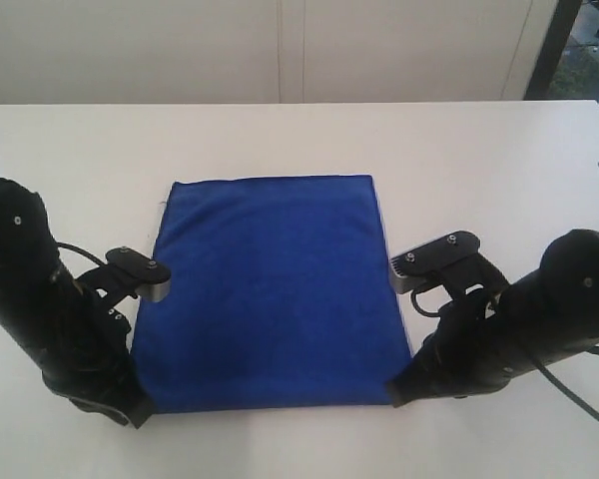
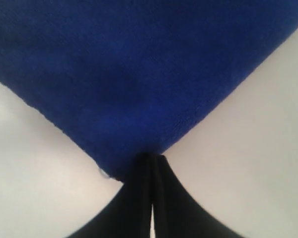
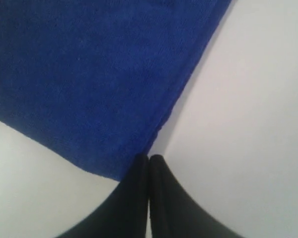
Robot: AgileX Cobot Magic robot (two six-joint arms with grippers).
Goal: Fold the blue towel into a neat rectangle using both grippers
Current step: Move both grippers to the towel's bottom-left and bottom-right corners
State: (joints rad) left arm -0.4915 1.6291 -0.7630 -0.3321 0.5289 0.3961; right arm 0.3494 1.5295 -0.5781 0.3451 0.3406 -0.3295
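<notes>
Both jaws closed at near corners of the blue towel point(image 1: 270, 284), open table point(image 1: 479, 150) all round.

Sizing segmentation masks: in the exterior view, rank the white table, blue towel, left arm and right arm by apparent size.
1. White table
2. Blue towel
3. Left arm and right arm: they look about alike. Both are cut off by the frame and nearer the camera, so unranked.

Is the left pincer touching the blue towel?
Touching. In the left wrist view the shut left pincer overlaps the blue towel's corner with no gap between them. Whether it pinches the cloth is unclear.
</notes>
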